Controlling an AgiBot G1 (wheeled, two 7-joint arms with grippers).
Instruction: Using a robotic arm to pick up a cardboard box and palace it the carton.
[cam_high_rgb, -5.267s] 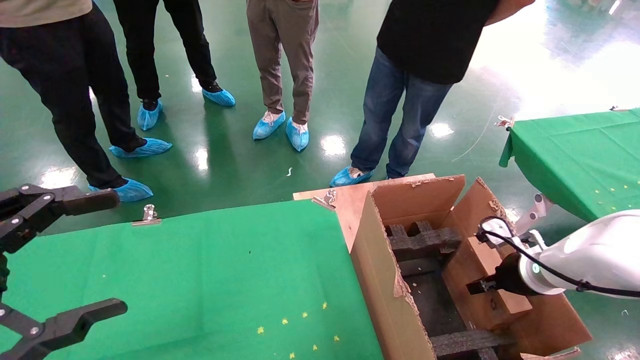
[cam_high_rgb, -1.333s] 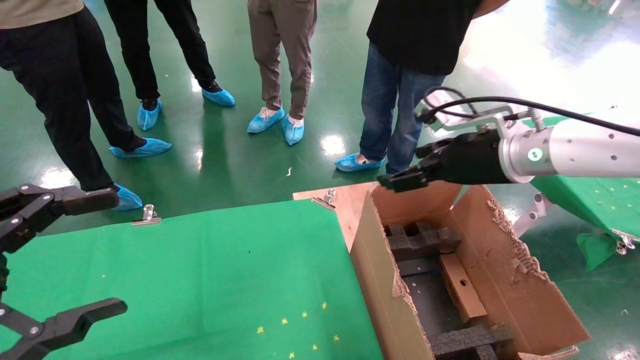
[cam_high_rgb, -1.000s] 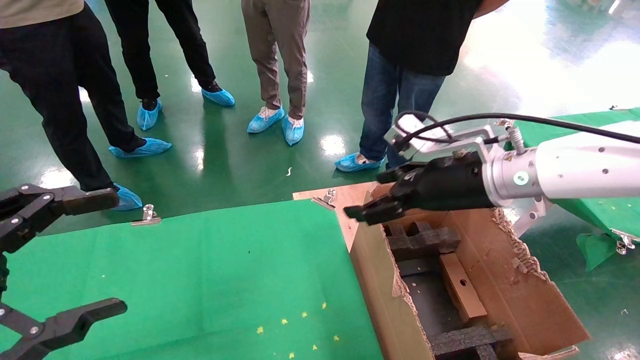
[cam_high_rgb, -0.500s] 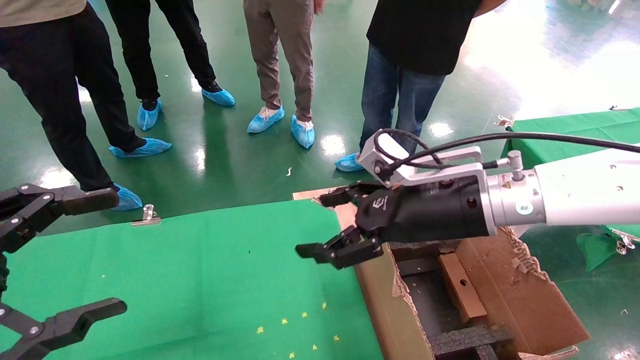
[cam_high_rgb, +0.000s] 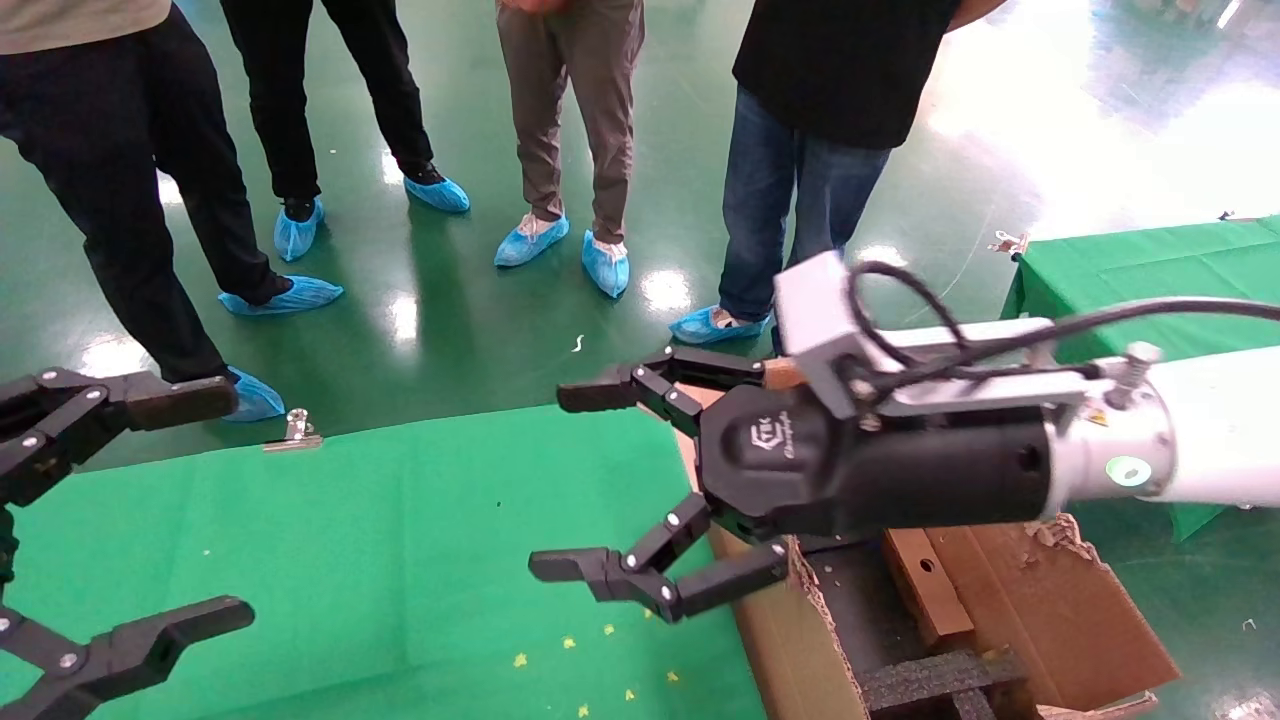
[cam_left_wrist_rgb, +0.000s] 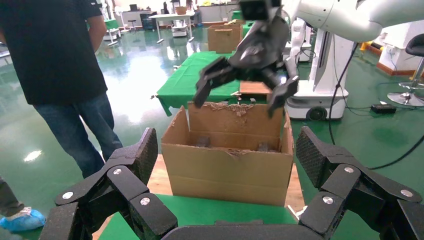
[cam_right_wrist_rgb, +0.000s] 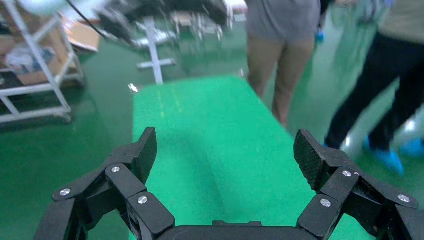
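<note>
The small brown cardboard box with a round hole lies inside the carton, between black foam inserts, with nothing touching it. My right gripper on the white arm hangs above the green table, just left of the carton, open wide and empty. In its wrist view the right gripper shows only green cloth between the fingers. My left gripper stays parked open at the table's near left. The left wrist view looks past its open fingers at the carton, with the right gripper above it.
Several people in blue shoe covers stand close beyond the table. A second green table is at the right. Metal clips hold the cloth at the far edge. A wooden board lies under the carton.
My right gripper pushed the cardboard box down inside the carton, rose out, swung left over the green table and opened wide. The box stays in the carton. The left arm has not moved.
</note>
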